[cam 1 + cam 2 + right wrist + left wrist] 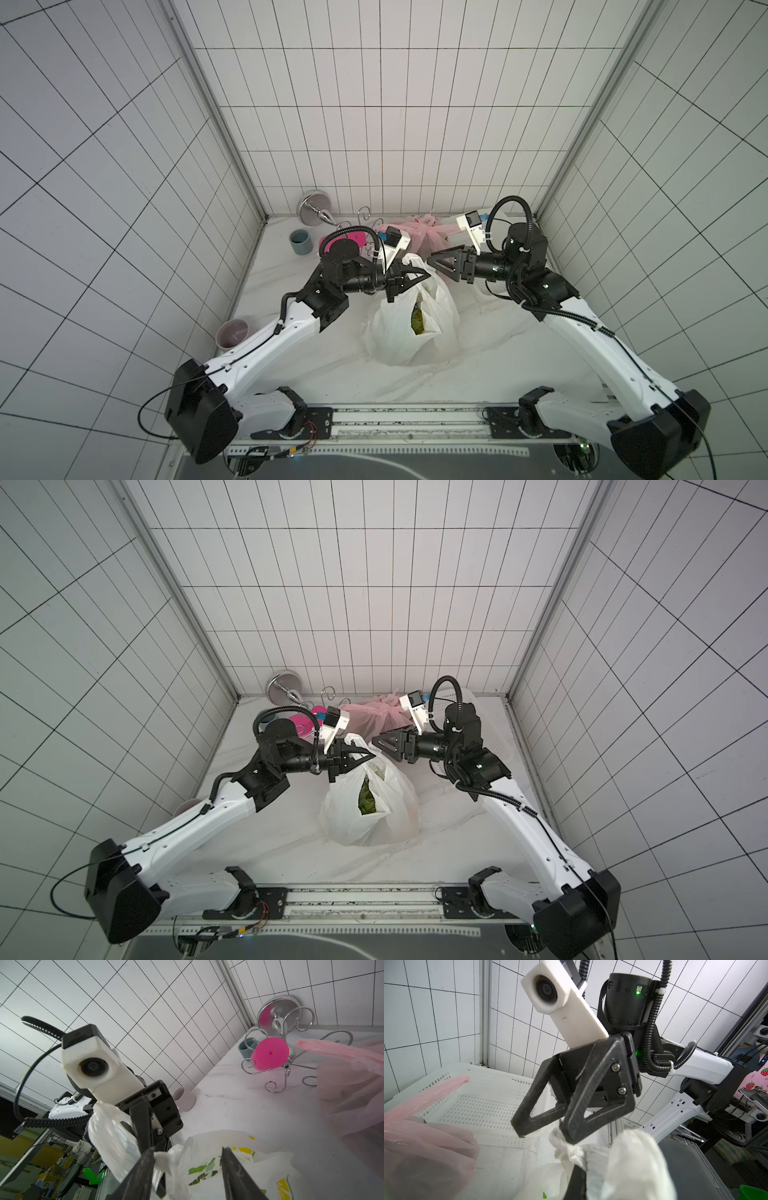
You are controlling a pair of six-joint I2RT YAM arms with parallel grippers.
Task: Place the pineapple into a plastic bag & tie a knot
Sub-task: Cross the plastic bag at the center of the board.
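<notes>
A white plastic bag [399, 332] [353, 812] stands in the middle of the table, mouth upward. The pineapple [419, 320] [367, 799] shows green and yellow through that mouth. My left gripper [422, 275] [368, 755] is shut on the bag's bunched handle [571, 1152] and holds it above the bag. The right gripper [432, 258] [543, 1136] faces it from the other side, jaws open. In the right wrist view its fingertips [148, 1159] straddle loose bag film [199, 1159] without squeezing it, one tip against the twisted handle.
A pink bag [415, 232] and a white perforated basket [477, 1105] lie behind the grippers. A chrome wire stand [286, 1053] with a pink cup [270, 1053], a blue-grey cup [300, 242] and a lilac cup [232, 334] sit along the left side.
</notes>
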